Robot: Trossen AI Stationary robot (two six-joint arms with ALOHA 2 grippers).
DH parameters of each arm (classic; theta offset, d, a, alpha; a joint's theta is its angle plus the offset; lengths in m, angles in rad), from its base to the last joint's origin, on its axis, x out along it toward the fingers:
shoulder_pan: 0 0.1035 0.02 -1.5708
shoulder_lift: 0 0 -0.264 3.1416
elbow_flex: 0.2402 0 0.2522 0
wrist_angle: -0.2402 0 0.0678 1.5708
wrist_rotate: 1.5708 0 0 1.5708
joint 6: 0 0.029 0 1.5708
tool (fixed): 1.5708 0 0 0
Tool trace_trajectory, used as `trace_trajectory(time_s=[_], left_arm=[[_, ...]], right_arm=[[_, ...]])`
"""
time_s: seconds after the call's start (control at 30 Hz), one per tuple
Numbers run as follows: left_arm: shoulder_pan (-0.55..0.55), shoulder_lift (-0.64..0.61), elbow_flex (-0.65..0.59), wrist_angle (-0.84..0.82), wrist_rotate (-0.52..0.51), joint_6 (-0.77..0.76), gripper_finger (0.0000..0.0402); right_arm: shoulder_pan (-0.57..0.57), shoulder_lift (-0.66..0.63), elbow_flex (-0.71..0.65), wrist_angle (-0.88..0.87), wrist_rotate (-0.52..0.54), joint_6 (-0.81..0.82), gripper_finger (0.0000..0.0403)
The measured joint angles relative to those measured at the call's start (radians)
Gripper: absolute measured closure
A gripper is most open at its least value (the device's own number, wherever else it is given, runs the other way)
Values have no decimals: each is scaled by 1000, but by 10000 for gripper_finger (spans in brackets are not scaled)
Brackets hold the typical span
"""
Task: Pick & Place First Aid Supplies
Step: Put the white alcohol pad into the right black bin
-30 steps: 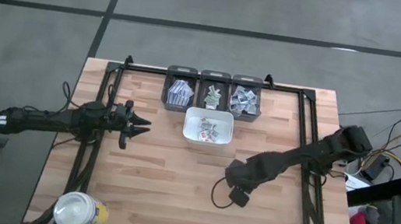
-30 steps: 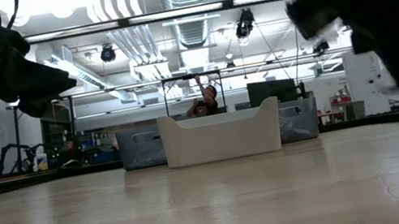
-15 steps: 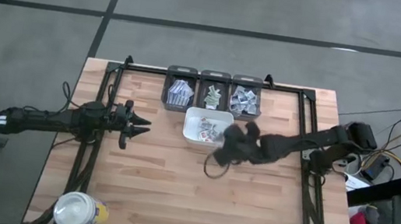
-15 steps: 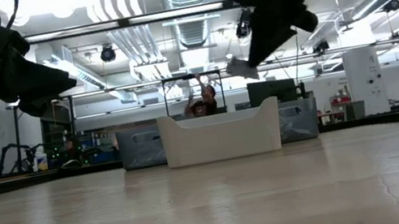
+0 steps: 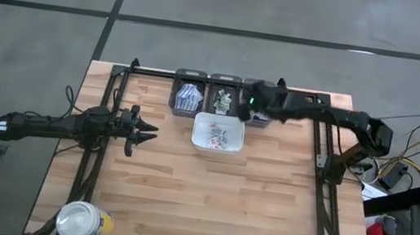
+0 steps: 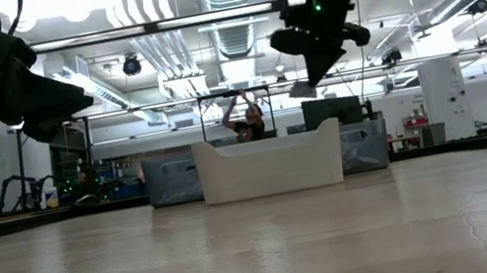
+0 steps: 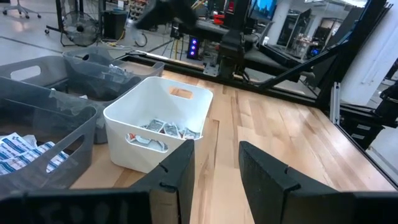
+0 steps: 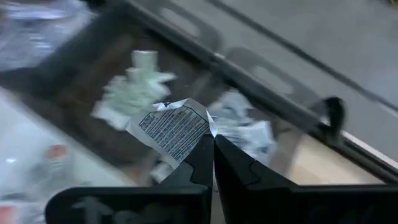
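I see the right hand (image 8: 213, 144) pinched shut on a white printed packet (image 8: 174, 129), held above the grey bins (image 5: 222, 96) at the worktop's (image 5: 205, 207) far edge; left hand (image 5: 145, 131), fingers apart and empty, hovers near the left edge.

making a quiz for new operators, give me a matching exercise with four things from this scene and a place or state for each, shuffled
Things:
1. left gripper
2. right gripper
3. white tray
4. yellow jar

Places or states:
A. near corner of the table on the left arm's side
B. shut on a paper packet, above the dark bins
C. open, held out over the table left of the tray
D. mid-table, just in front of the bins, packets inside

Pairs: 1-C, 2-B, 3-D, 4-A
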Motion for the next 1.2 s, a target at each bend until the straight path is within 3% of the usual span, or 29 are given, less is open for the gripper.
trace_trajectory(time_s=[0.23, 0.4, 1.2], left_arm=[[0, 0, 0, 0, -15, 1, 282], [0, 0, 0, 0, -67, 2, 282], [0, 0, 0, 0, -101, 0, 282]], right_arm=[[-245, 1, 61, -136, -247, -67, 394], [-344, 4, 60, -144, -464, -131, 394], [-361, 252, 76, -140, -451, -486, 394]])
